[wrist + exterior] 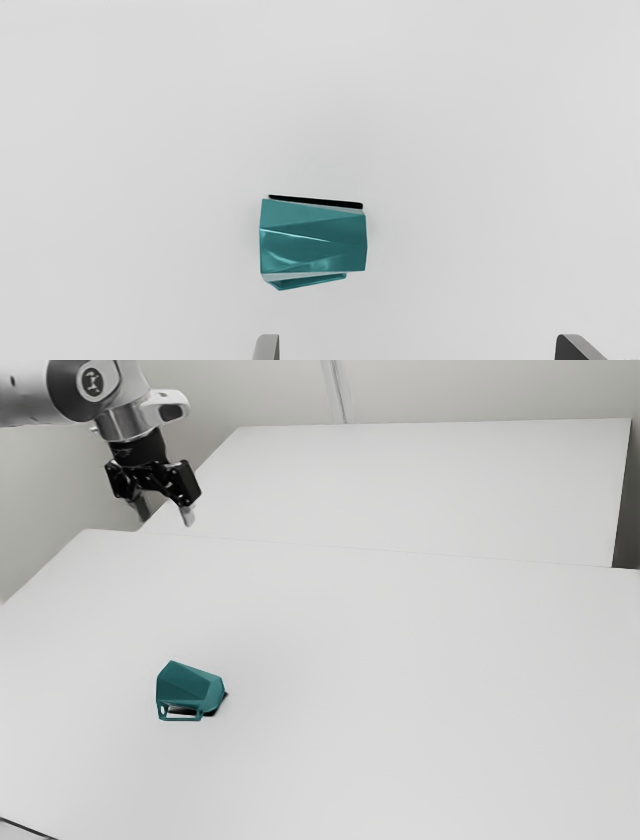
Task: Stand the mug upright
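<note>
At the exterior view's near left, lower than the gripper (166, 517), see the teal mug (190, 685) on its side, roughly lengthwise along the spread of open, empty fingers (267, 348).

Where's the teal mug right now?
The mug lies on its side on the white table, toward the exterior view's left; in the wrist view it is ahead of the open gripper, untouched.
</note>
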You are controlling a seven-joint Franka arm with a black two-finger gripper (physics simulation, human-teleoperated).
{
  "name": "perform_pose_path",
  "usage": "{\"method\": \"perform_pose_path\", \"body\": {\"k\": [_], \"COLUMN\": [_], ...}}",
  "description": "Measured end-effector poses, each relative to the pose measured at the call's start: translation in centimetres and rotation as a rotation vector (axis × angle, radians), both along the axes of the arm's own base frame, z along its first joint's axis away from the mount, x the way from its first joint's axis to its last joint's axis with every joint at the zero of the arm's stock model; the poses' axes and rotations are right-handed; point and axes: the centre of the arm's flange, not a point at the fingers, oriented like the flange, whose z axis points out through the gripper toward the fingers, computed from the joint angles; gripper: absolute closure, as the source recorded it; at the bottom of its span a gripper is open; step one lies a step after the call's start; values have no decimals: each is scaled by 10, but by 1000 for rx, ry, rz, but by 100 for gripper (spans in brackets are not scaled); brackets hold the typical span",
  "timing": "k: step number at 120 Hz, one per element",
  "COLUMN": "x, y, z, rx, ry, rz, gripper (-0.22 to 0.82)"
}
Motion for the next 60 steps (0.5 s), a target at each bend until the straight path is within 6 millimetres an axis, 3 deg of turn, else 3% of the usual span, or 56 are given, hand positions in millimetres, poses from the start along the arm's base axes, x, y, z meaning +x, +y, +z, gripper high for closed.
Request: {"method": "perform_pose_path", "body": {"k": [17, 43, 60], "x": [-2, -19, -32], "y": [-8, -14, 8], "z": [3, 26, 34], "rx": [-1, -6, -8], "ry": [-4, -28, -27], "rz": [-15, -34, 4], "gripper": [0, 0, 0]}}
